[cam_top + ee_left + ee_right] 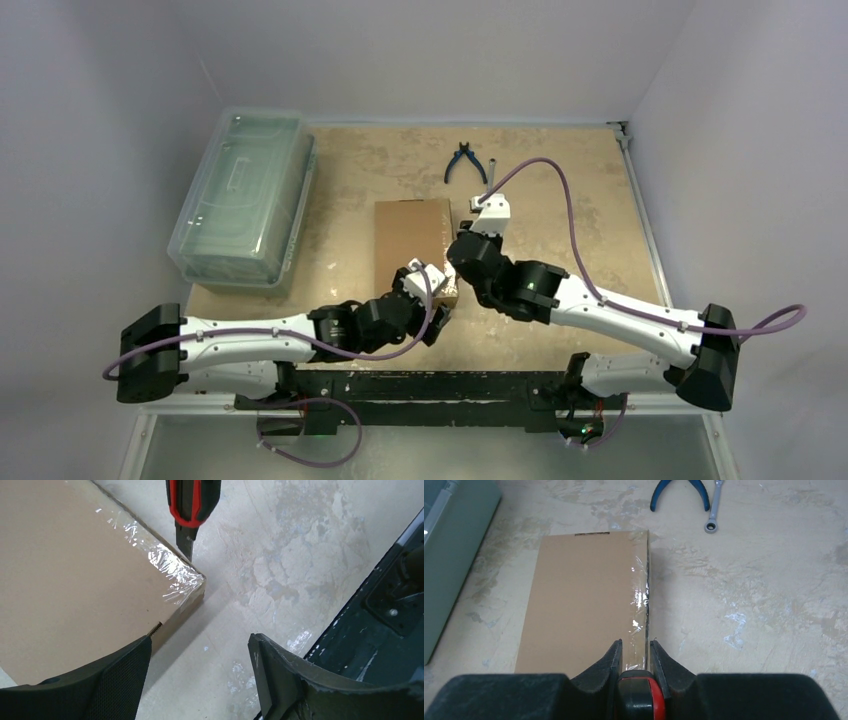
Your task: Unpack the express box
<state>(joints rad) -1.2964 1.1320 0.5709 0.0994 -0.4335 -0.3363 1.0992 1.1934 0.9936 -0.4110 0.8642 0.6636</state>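
The express box [408, 232] lies flat and closed mid-table, a plain brown carton with clear tape [640, 597] along its right edge. My right gripper [635, 642] is shut on a red-and-black utility knife [641, 696]. In the left wrist view the knife [193, 502] comes down from above, and its blade tip [186, 547] is at the taped edge just behind the box's near-right corner [192, 582]. My left gripper [200, 645] is open and holds nothing. It hangs by that same corner, one finger [120, 680] over the box's near edge, the other over bare table.
A large clear lidded plastic bin [243, 195] stands at the left, also in the right wrist view [454, 555]. Blue-handled pliers [465, 162] and a small wrench [492, 172] lie behind the box. The dark base rail [390, 600] runs along the table's near edge.
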